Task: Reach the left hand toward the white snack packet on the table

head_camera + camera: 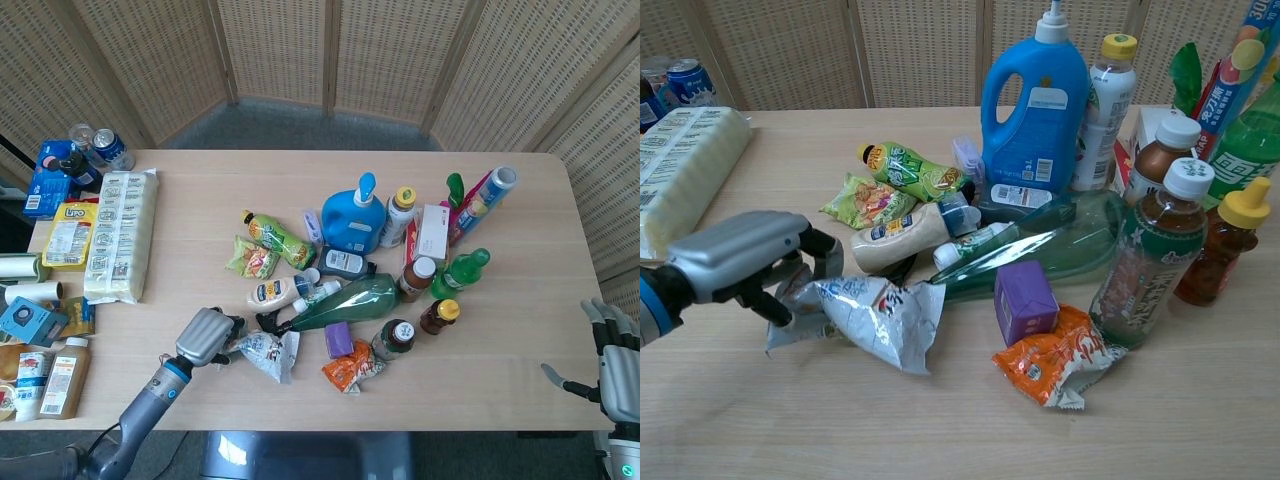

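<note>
White snack packet (875, 312): it lies near the front edge of the table (500, 395), at the left fringe of the pile, just in front of the green bottle (1025, 257) lying on its side and the white squeeze bottle (902, 236). Its left end sits under your left hand; its right end is lifted and folded over.
Left hand (745, 262): your fingers (823, 255) are curled down onto the packet's left end with the thumb below, so you appear to have the crinkled edge pinched. The head view agrees: the hand (208, 336) touches the packet (268, 352).
Right hand (612, 365): it hangs off the table's right corner, fingers spread, holding nothing.
Weight: judge it light; the film buckles and one end stands clear of the table.
Stiffness: soft and crumpling. Expect it to fold around your fingers instead of lifting flat.
Surface: glossy foil-like film, likely slippery, so a shallow pinch on the seam could slide off.
Contents: probably brittle snacks; squeeze gently.
Where to hold: take the sealed end seam or a gathered fold at the left end, where you are now.
Neighbours: the purple box (1024, 300) and orange packet (1055, 365) sit just to the right; watch the green bottle's cap behind the packet.
</note>
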